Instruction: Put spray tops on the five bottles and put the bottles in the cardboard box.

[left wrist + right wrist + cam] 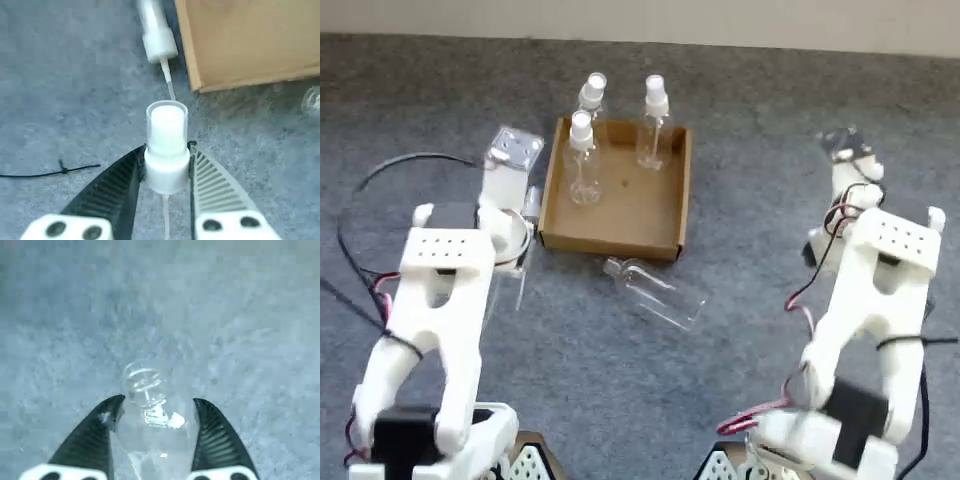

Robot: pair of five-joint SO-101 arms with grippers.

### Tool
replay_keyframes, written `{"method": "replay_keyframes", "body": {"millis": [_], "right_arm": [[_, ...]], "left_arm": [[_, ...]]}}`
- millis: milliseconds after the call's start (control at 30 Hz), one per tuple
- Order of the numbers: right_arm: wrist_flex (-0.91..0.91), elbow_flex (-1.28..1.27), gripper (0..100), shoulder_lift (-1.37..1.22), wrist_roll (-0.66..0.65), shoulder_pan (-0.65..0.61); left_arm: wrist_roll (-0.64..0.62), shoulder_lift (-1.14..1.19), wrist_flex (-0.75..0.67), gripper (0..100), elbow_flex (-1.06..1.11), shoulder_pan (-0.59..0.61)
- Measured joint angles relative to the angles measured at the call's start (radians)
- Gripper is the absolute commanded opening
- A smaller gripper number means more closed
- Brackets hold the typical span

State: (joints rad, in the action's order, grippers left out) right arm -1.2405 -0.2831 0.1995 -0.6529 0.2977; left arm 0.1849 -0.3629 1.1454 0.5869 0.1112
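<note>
**Grey worktop (570, 370), and both hands are loaded**

Closest in, the left hand (166, 152) is pinched narrow on a spray top (166, 125). Its white collar is squeezed between the ribbed fingers (120, 185), the clear cap points out past the fingertips, and the thin dip tube runs back between them. This hand sits just off the near left corner of the cardboard box (610, 240).

Over on the other side, well apart from the box, the right hand (159, 402) has a clear bottle (145, 385) between its fingers, closed on the bottle's sides. The neck is open with no top on it, and the mouth faces the wrist camera.

A little further out, a lying bottle (655, 290) rests on its side on the worktop just in front of the box's near wall. It is also topless, with its neck towards the box. A loose spray top (159, 42) lies flat on the worktop right beside the box's left wall, its tube trailing towards the left hand. A black cable (380, 180) loops across the worktop further left.

Now the box itself, which is shallow and open. The first capped bottle (584, 165) stands upright inside near the left wall. The second capped bottle (654, 125) stands upright inside towards the far right. Furthest away, the third capped bottle (592, 100) stands at the far left corner, and I cannot tell whether it is inside the wall or just behind it.
</note>
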Motion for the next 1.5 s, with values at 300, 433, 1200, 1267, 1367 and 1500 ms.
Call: {"method": "replay_keyframes", "body": {"millis": [300,433,1200,1267,1367,1500], "right_arm": [[-0.002,-0.164,0.4,0.462,0.273,-0.411],[0.069,-0.288,0.4,0.606,0.408,-0.703],[0.531,-0.802,0.4,0.973,0.58,-1.111],[0.535,-0.83,0.4,1.019,0.58,-1.112],[0.543,-0.884,0.4,1.088,0.58,-1.099],[0.583,-0.976,0.4,1.175,0.58,-1.069]], "left_arm": [[-0.074,-0.368,0.18,0,-0.207,0.0],[-0.077,-0.503,0.186,0,-0.265,0.0],[-0.394,-0.608,0.048,0,-0.545,-0.448],[-0.394,-0.606,0.037,0,-0.505,-0.488],[-0.394,-0.595,0.034,0,-0.488,-0.537],[-0.394,-0.597,0.034,0,-0.483,-0.586]]}}
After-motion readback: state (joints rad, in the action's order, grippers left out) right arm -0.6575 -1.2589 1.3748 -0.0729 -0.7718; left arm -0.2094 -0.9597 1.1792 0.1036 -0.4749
